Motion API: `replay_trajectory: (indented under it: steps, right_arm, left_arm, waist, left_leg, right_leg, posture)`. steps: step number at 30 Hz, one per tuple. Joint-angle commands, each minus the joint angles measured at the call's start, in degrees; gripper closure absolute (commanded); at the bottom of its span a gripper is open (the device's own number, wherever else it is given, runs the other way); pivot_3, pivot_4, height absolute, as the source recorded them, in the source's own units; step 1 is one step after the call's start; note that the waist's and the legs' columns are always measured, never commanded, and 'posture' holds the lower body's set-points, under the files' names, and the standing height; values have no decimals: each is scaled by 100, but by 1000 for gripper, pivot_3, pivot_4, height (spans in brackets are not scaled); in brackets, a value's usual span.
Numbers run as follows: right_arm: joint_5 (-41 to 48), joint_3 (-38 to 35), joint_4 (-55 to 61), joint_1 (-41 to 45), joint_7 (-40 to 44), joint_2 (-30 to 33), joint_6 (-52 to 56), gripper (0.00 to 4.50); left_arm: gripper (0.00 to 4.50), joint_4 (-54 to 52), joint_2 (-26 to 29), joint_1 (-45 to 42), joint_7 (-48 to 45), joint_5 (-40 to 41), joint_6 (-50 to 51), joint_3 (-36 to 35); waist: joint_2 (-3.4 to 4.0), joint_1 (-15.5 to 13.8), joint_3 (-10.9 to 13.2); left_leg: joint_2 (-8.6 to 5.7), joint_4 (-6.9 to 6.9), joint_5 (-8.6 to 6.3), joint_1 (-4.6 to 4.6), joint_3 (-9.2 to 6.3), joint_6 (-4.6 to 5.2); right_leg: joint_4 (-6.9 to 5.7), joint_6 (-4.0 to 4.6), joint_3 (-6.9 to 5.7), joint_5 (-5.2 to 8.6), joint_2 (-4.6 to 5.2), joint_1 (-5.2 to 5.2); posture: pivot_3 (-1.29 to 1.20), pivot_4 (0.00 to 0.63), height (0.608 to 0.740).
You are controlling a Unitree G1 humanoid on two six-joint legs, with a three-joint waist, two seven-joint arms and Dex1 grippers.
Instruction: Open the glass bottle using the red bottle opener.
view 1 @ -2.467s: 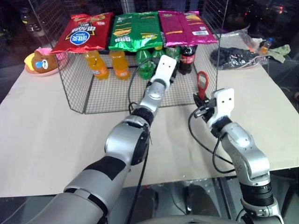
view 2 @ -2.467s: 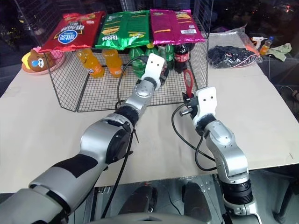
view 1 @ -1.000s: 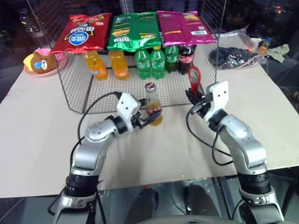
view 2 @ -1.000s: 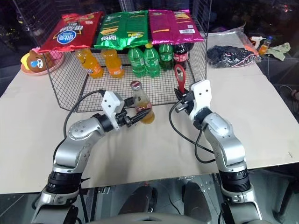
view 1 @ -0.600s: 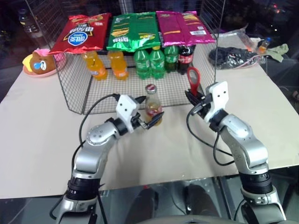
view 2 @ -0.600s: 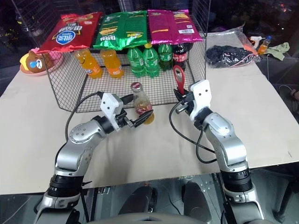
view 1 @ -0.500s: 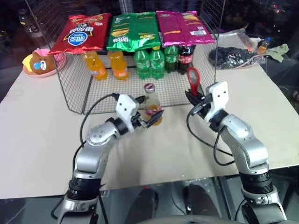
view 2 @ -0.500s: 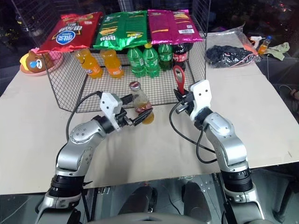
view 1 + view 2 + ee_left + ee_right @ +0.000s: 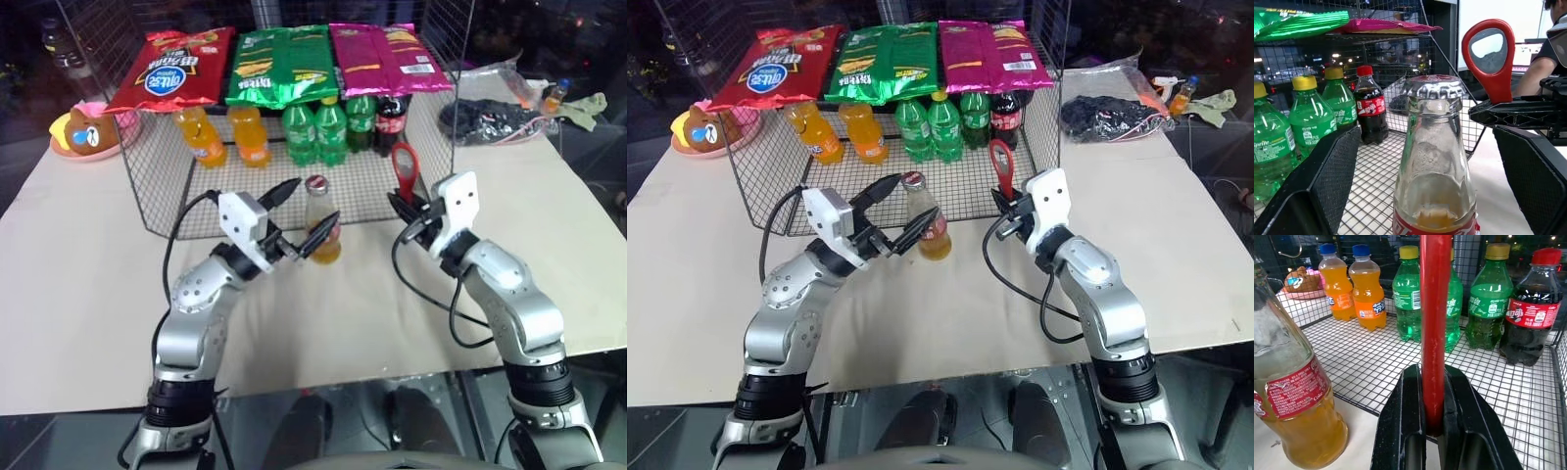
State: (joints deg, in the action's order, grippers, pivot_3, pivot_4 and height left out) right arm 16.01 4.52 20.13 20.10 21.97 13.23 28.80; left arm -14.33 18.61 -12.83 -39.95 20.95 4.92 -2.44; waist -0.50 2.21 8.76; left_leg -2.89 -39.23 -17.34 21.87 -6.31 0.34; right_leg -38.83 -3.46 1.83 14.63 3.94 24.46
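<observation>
Your left end effector [image 9: 294, 213] was spread wide open with nothing in it, one finger up near the cap and the other beside the label of the glass bottle [image 9: 322, 221], not touching as far as I could see. That bottle stood upright on the tabletop [image 9: 88, 274], cap on, just in front of the wire rack [image 9: 167, 201]. Off to its right, well apart, your right end effector [image 9: 404, 210] was clamped tight on the handle of the red bottle opener [image 9: 405, 166], head pointing up. Behind both, inside the rack, sat the orange, green and cola bottles [image 9: 294, 132], with chip bags [image 9: 279, 64] lying on top.
</observation>
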Motion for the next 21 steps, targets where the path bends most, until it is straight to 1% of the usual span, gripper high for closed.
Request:
replay_trajectory:
  steps: [1,10,13,15,17,19,21]
  right_arm:
    - [51,-20,158,127,26,5,-15,4500]
    - [21,-32,223,62,-11,21,-8,4500]
    - [-3,-16,225,52,-25,22,-12,4500]
    - [-10,-7,222,55,-30,19,-9,4500]
    - [-15,0,218,61,-29,20,-9,4500]
    - [-23,11,228,68,-28,24,-7,4500]
    - [-44,22,227,87,-23,35,-18,4500]
  left_arm:
    - [46,181,-40,-158,-57,-48,-285,64]
    - [46,452,-187,-294,-126,64,-388,89]
    - [805,458,-222,-293,-148,105,-373,89]
    - [1868,465,-228,-293,-158,112,-354,97]
    - [2571,477,-228,-291,-153,117,-335,109]
    - [3047,491,-204,-254,-150,90,-303,157]
    - [3266,486,-180,-203,-150,69,-267,211]
  waist:
    - [0,0,0]
    - [0,3,0]
    - [0,3,0]
    - [0,4,0]
    - [0,0,-1]
    - [0,-5,-1]
    - [0,-13,-1]
  left_leg:
    - [0,0,0,0,0,0]
    - [0,0,0,0,-1,0]
    - [0,0,0,0,-1,0]
    - [1,0,0,0,-1,0]
    - [1,0,0,0,-1,0]
    - [1,0,0,-4,-1,0]
    - [0,0,0,-12,-3,0]
  right_leg:
    - [0,0,0,0,0,0]
    - [0,0,0,0,-1,0]
    - [0,0,0,0,-1,0]
    - [0,0,0,0,-1,0]
    - [0,0,-1,0,-1,0]
    - [0,0,-1,0,-1,-4]
    - [3,0,-2,0,0,-15]
  posture:
    - [0,150,740]
    - [0,150,740]
    - [0,150,740]
    - [0,150,740]
    - [0,150,740]
    - [0,150,740]
    - [0,150,740]
